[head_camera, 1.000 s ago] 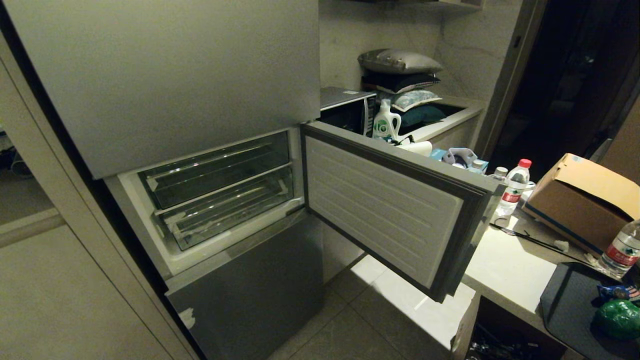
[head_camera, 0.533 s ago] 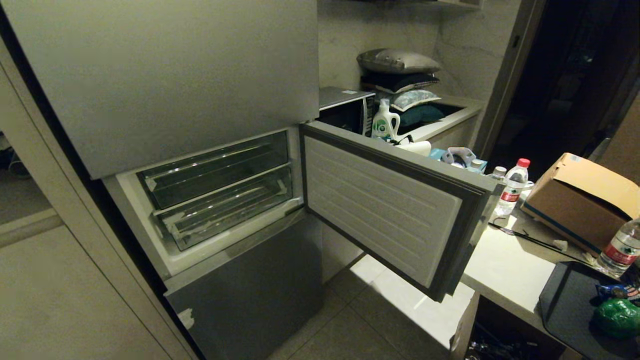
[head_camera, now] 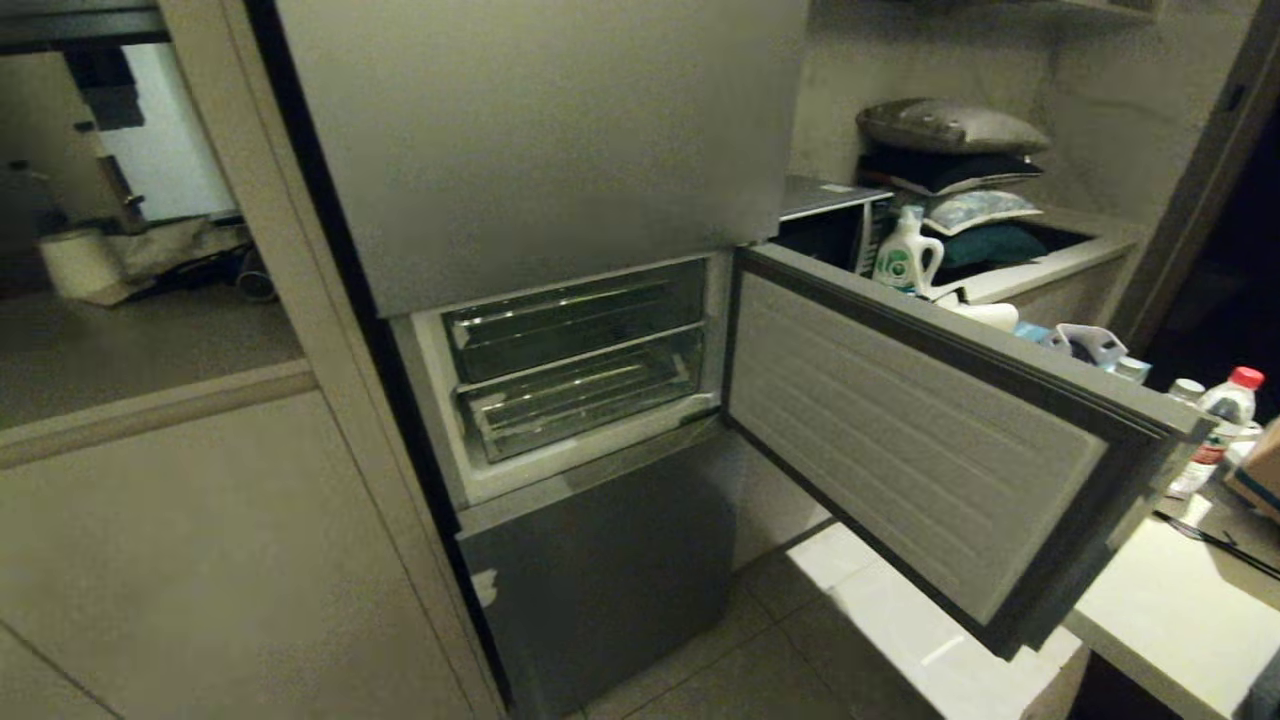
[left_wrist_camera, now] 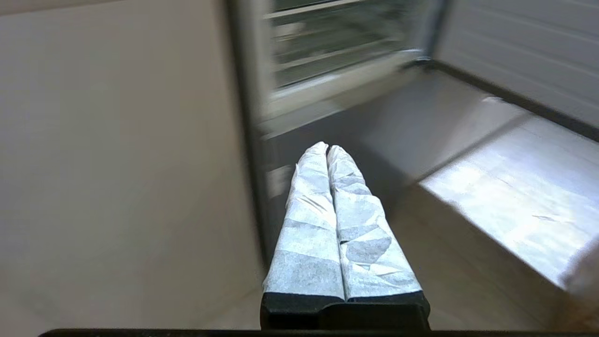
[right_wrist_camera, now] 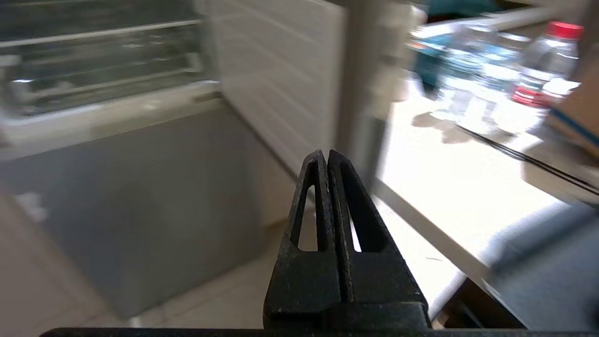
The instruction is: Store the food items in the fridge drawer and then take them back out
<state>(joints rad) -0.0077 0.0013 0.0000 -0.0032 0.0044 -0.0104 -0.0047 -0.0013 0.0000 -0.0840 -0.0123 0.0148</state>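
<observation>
The fridge drawer [head_camera: 580, 400] is the lower clear bin in the open fridge compartment, pushed in under a shallower clear bin [head_camera: 575, 320]. It also shows blurred in the right wrist view [right_wrist_camera: 107, 79]. The food items are out of view. Neither arm appears in the head view. My left gripper [left_wrist_camera: 327, 148], its fingers wrapped in white tape, is shut on nothing and hangs low in front of the fridge's grey lower door. My right gripper [right_wrist_camera: 326, 154], bare black, is shut and empty near the edge of the open door.
The open fridge door [head_camera: 930, 440] swings out to the right over a white countertop [head_camera: 1170, 610]. Water bottles [head_camera: 1225, 410] stand there, with a detergent bottle [head_camera: 905, 255] and stacked cushions [head_camera: 950, 130] behind. Beige cabinet fronts [head_camera: 200, 560] fill the left.
The whole head view has swung left, so the fridge sits further right in the picture. The cardboard box and dark tray are now mostly cut off at the right edge, and the green item has left the view. Nothing in the scene itself moved.
</observation>
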